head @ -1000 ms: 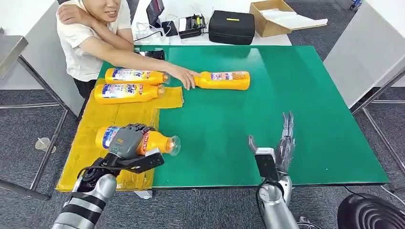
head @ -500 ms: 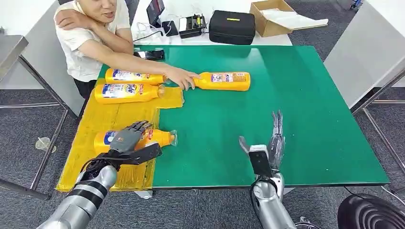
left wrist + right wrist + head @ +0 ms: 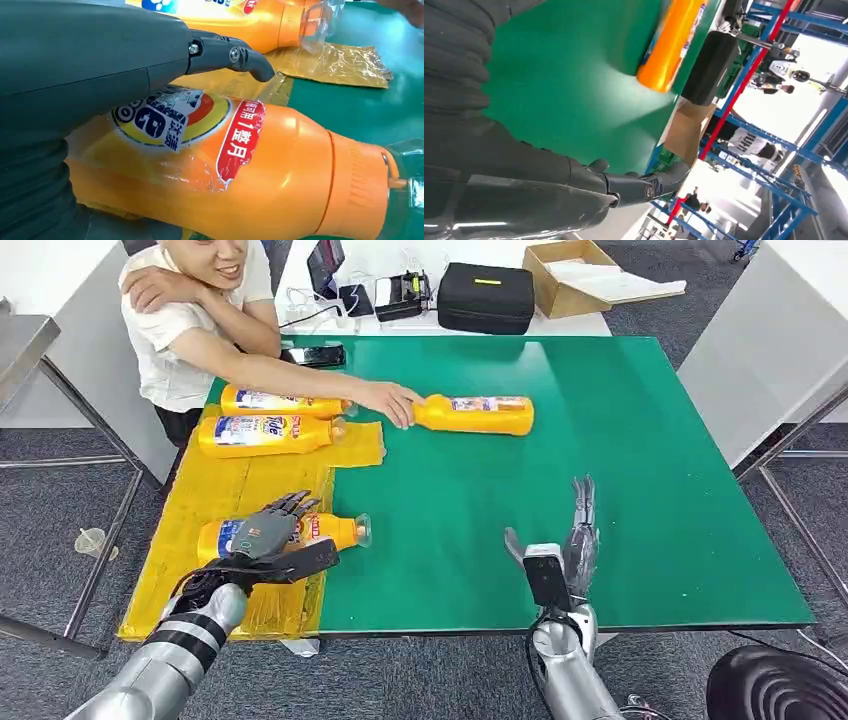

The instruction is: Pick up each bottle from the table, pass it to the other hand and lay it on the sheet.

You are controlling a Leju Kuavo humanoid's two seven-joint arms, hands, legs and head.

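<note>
The green counter point(image 3: 640, 440) has a yellow sheet point(image 3: 220, 490) spread along its left edge; three orange bottles lie on their sides on the sheet; two bottles point(image 3: 270, 417) lie close together near the far left corner; the third bottle point(image 3: 335, 530) lies near the front left corner, with its clear cap poking over the sheet's edge onto the green; the left hand point(image 3: 268, 540) rests on top of this bottle, its fingers point(image 3: 290, 505) spread over the label and not wrapped around it; the left wrist view shows the fingers stretched out just above the bottle point(image 3: 240, 170); a fourth bottle point(image 3: 478, 414) lies on the bare green near the far edge, and a person's hand point(image 3: 395, 402) touches its cap end; the right hand point(image 3: 565, 545) stands upright over the front edge, fingers straight and apart, holding nothing; a black case point(image 3: 487, 297) and a cardboard box point(image 3: 575, 275) sit beyond the far edge.
</note>
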